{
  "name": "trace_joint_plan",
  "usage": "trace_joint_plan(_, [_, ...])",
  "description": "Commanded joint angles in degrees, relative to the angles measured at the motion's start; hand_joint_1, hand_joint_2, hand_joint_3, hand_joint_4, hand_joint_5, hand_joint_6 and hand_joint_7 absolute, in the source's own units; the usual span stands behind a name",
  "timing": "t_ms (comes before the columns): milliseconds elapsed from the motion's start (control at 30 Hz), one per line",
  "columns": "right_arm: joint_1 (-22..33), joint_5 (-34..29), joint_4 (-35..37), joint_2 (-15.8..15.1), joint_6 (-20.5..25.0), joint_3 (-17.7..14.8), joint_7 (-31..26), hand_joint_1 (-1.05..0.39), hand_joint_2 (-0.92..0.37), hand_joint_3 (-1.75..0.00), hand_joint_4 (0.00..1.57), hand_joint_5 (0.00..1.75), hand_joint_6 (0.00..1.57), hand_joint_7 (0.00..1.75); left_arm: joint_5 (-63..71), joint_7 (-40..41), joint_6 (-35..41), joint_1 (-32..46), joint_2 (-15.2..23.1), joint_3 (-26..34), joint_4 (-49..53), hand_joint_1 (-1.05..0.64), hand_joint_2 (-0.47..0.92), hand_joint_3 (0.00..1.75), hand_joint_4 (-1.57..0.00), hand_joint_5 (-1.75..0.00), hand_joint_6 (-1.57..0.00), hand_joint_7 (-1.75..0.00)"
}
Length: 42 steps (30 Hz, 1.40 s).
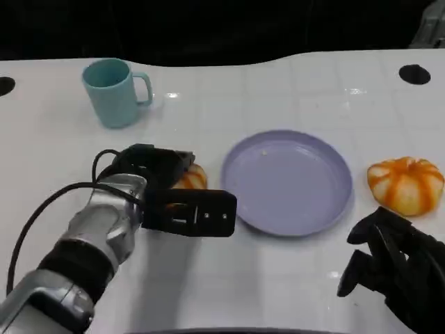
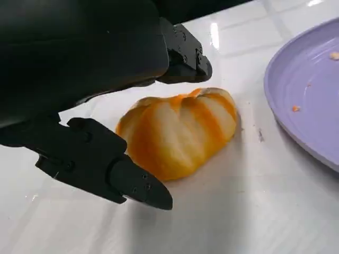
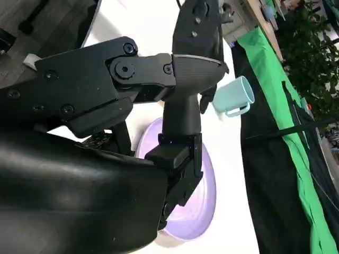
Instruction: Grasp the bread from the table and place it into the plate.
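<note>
The left hand (image 1: 163,188) is reaching over the bread (image 2: 177,132), which is lying on the table (image 1: 278,278) just left of the plate (image 1: 287,182), its fingers (image 2: 132,185) apart on either side without clamping yet, so closing them looks like the next move.

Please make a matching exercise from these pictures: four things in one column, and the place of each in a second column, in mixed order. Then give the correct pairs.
Things:
1. teal mug
2. purple plate
3. bread roll between the fingers of the left hand
4. second bread roll

Places:
A. middle of the table
B. right of the plate, near the right hand
C. far left of the table
D. just left of the plate

Pairs: 1-C, 2-A, 3-D, 4-B
</note>
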Motion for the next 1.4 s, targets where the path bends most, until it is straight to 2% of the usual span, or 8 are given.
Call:
trace_joint_plan(33, [0.3,0.7,-0.9,-0.7,0.1,-0.5,0.0,-0.47,-0.92,-0.35,0.64,1.75,0.52,1.58,-1.2,2.2,-0.4,-3.7,-1.0,-1.0,6.3,-0.34,0.75,0.01,-0.01,-0.19,-0.19,-0.01])
trace_joint_plan(533, [0.6,0.6,-1.5,-0.6,0.2,-0.3,-0.3,-0.47,-0.92,-0.35,0.64,1.75,0.51,1.59,-5.0,1.4,-3.1,-9.8,-3.9,-3.3,20.3,-0.34,0.76,0.0,-0.09,-0.16,-0.22,-0.01])
trace_joint_plan(800, [0.9,1.0,-2.0,-0.7,0.5,-0.7,-0.3,-0.47,-0.92,-0.35,0.64,1.75,0.51,1.59,-5.1,12.1,-7.0,-6.8,-3.4,-4.1,22.0,-0.19,0.91,0.04,-0.5,-0.16,-0.44,-0.05])
trace_joint_plan(933, [0.8,1.5,-2.1,-0.7,0.9,-1.0,-0.2,-0.47,-0.92,-0.35,0.64,1.75,0.51,1.59,-4.9,18.1,-9.4,-5.7,-2.8,-4.4,23.0,-0.23,0.92,0.14,-0.84,-0.57,-0.92,-0.06])
trace_joint_plan(1067, [0.9,1.4,-2.0,-0.8,0.5,-1.0,-0.1,-0.47,-0.92,-0.35,0.65,1.75,0.52,1.59,-4.1,22.7,-10.6,-5.2,-2.3,-5.5,23.5,-0.28,0.92,0.23,-0.74,-1.53,-1.14,-0.04])
trace_joint_plan(1200, [0.8,1.4,-1.8,-0.7,0.4,-1.0,-0.2,-0.47,-0.92,-0.34,0.65,1.75,0.52,1.59,-4.8,25.8,-12.4,-5.1,-1.9,-5.1,23.2,-0.28,0.92,0.27,-0.78,-1.73,-1.2,-0.06])
trace_joint_plan(1267, [0.8,1.2,-1.8,-0.7,0.4,-0.9,-0.2,-0.47,-0.92,-0.35,0.65,1.75,0.51,1.59,-5.4,26.8,-12.9,-5.5,-1.9,-4.5,22.9,-0.26,0.92,0.23,-0.79,-1.74,-0.92,-0.85])
trace_joint_plan(1400, [0.6,1.0,-1.8,-0.7,0.6,-0.8,-0.6,-0.47,-0.92,-0.36,0.65,1.75,0.51,1.6,-7.3,28.6,-14.5,-6.2,-2.0,-2.5,22.2,-0.23,0.92,0.25,-0.82,-1.75,-0.76,-1.16])
